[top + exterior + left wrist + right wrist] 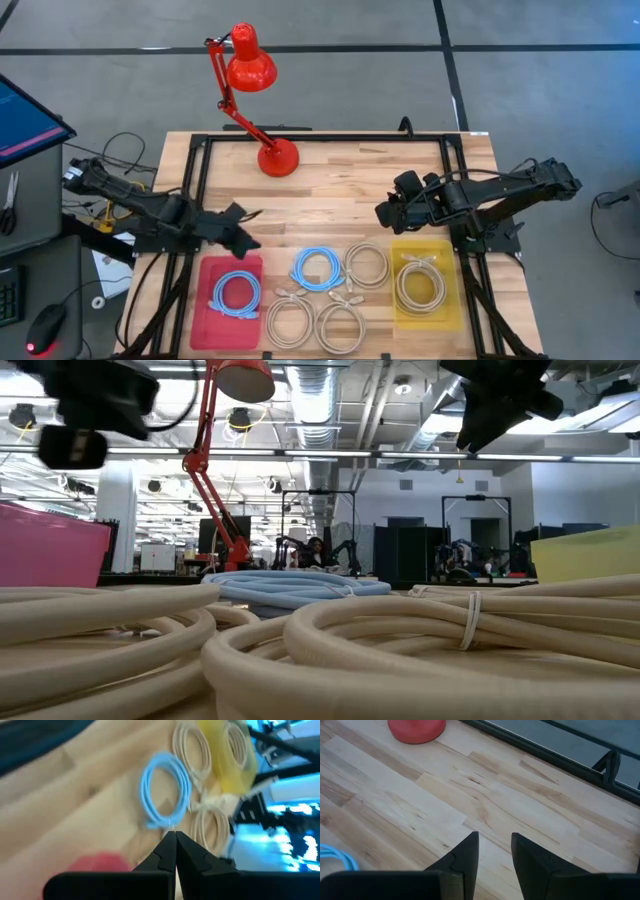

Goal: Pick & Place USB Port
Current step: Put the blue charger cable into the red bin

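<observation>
- Table: lamp stands at its 12 o'clock edge, slightly left of centre.
- Left tray at 7 o'clock, one cable coil inside it.
- Right tray at 5 o'clock, one coil inside it.
- Between the trays, four loose coils on the table: two nearer centre, two at the 6 o'clock edge.
- Left gripper just at 12 o'clock of the left tray.
- Right gripper at 11 o'clock of the right tray, above bare table.
</observation>
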`<state>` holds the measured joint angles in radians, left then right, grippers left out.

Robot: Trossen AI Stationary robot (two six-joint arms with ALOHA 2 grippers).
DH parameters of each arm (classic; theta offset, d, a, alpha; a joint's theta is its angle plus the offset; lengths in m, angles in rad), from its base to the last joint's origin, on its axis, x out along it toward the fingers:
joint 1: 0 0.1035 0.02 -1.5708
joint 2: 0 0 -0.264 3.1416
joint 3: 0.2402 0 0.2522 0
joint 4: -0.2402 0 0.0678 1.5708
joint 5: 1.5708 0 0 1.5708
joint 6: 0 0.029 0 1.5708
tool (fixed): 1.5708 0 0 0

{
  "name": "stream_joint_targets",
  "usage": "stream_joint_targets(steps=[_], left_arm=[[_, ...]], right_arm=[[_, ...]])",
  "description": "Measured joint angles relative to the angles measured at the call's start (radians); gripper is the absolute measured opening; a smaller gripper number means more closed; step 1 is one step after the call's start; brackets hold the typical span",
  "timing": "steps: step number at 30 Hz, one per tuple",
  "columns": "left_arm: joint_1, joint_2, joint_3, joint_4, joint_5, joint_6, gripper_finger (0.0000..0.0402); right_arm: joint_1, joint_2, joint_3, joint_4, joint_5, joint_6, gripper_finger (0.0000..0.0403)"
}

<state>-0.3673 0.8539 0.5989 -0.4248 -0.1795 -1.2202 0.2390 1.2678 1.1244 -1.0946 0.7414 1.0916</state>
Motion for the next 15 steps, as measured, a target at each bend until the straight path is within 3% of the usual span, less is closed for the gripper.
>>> stream_joint_targets(steps=[9,15], left_arm=[[0.163,0.215,0.235,-0.016,0.001,0.199,0.0003],[0.219,0.354,0.424,-0.248,-0.019,0.211,0.0003]], right_arm=[[0.0,0.0,0.0,0.0,-0.002,0.0,0.0107],[0.001,0.0,0.0,0.0,-0.007,0.0,0.0107]])
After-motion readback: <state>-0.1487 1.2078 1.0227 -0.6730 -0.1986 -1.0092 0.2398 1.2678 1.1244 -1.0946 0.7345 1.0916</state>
